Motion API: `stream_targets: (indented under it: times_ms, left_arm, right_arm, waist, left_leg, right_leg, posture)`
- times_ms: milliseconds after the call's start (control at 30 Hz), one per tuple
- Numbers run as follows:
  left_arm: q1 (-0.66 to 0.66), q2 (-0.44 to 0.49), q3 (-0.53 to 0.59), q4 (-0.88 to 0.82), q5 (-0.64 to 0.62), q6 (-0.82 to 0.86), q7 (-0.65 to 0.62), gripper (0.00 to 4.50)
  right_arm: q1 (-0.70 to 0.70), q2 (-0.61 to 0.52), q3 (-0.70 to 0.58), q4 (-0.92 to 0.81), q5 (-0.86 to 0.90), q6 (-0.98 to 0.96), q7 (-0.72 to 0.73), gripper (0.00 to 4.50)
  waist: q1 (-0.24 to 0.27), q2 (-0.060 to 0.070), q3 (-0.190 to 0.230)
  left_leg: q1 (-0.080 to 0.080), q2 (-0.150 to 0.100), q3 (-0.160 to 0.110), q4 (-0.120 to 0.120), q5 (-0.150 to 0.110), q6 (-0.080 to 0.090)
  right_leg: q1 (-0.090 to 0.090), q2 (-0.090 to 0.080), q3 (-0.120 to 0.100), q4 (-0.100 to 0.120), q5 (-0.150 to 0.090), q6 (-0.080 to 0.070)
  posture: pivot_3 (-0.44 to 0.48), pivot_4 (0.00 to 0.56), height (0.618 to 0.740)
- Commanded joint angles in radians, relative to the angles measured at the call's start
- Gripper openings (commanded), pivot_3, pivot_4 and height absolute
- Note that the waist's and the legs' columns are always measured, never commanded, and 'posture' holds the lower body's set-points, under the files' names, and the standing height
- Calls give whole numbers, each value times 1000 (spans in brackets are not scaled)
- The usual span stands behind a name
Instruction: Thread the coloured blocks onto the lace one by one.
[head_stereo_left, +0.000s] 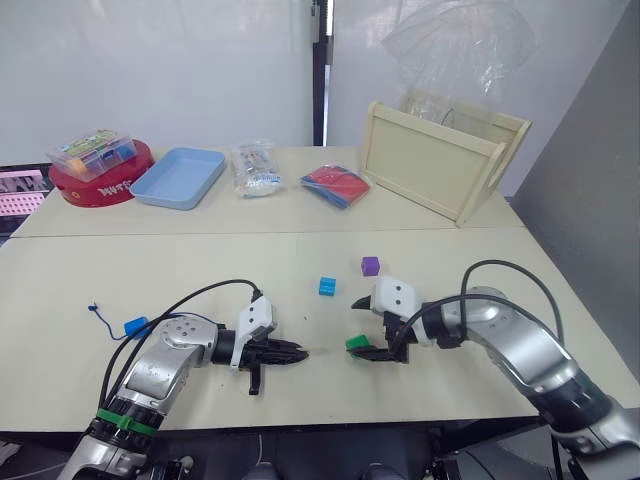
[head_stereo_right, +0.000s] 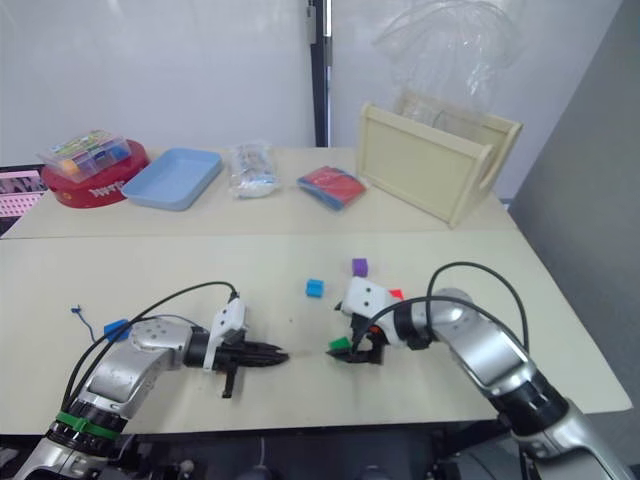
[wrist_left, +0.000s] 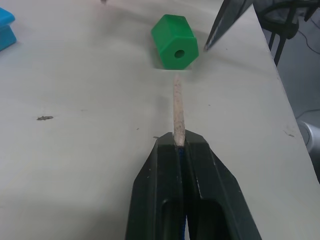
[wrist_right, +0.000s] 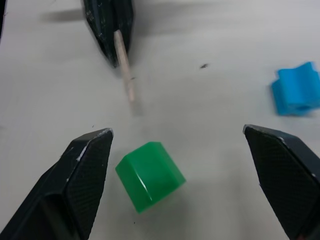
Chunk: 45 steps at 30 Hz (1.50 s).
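Note:
My left gripper is shut on the lace, whose pale stiff tip sticks out toward the hole of the green block, a short gap away. The green block lies on the table between the spread fingers of my open right gripper, untouched. The dark-blue lace trails left past a blue block; whether that block is threaded I cannot tell. A cyan block and a purple block lie farther back. A bit of the red block peeks from behind the right gripper.
Along the back table stand a red round tin with a clear box on it, a light-blue tray, a plastic bag, a red-and-blue packet and a wooden crate. Both grippers are close to the table's front edge.

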Motion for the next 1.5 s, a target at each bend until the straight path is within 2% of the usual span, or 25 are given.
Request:
stream_targets:
  times_ms: [33, 200, 300, 467, 533, 667, 867, 1500]
  left_arm:
    - [-4, 6, 3, -31, -12, -3, -7, 0]
    - [3, 8, 3, -42, -14, 1, -5, 0]
    - [7, 9, 2, -50, -15, 4, -4, 0]
    - [28, 9, 0, -88, -16, 18, 8, 0]
    - [34, 9, -8, -105, -9, 25, 15, 0]
    - [27, -17, -9, -136, -30, 79, 49, 0]
    - [11, -15, -32, -124, 4, 61, 57, 0]
    - [-24, -23, -38, -51, 23, 37, 69, 0]
  right_arm:
    - [-42, 15, 18, 109, -37, -142, 114, 4403]
    - [-52, 37, 8, 177, -53, -207, 176, 4403]
    - [-51, 52, 2, 200, -66, -232, 188, 3619]
    - [-31, 80, -9, 209, -84, -244, 175, 1902]
    - [-23, 86, -14, 207, -92, -238, 162, 1358]
    - [-8, 103, -24, 172, -92, -198, 140, 1343]
    - [9, 117, -24, 123, -102, -151, 122, 1343]
    - [14, 113, -33, 117, -118, -120, 119, 1343]
  waist:
    - [0, 0, 0]
    - [0, 0, 0]
    - [-2, 0, 0]
    - [-2, 0, 0]
    - [-1, 0, 0]
    - [-1, 0, 0]
    - [-3, 0, 0]
    - [-1, 0, 0]
  left_leg:
    - [0, 0, 0, 0, 0, 0]
    - [1, 0, 0, 0, 0, 0]
    - [1, 0, 0, 0, 0, -1]
    - [1, 0, 0, 0, 0, -1]
    - [1, 0, 0, 0, 0, -1]
    - [2, 0, 0, 1, 0, -1]
    - [2, 0, 0, 1, 0, -1]
    - [2, 0, 0, 1, 1, -1]
  right_leg:
    - [0, 0, 0, 0, 0, 0]
    - [0, 0, 0, 0, 0, 0]
    - [0, 0, 0, 1, 0, 0]
    - [0, 0, 0, 1, 0, 0]
    - [0, 0, 0, 1, 0, 0]
    - [0, 0, 0, 2, 0, 0]
    - [0, 0, 0, 2, 0, 0]
    - [0, 0, 0, 2, 0, 0]
  posture:
    - [0, 150, 740]
    - [0, 150, 740]
    - [0, 150, 740]
    - [0, 150, 740]
    - [0, 150, 740]
    - [0, 150, 740]
    - [0, 150, 740]
    - [0, 150, 740]
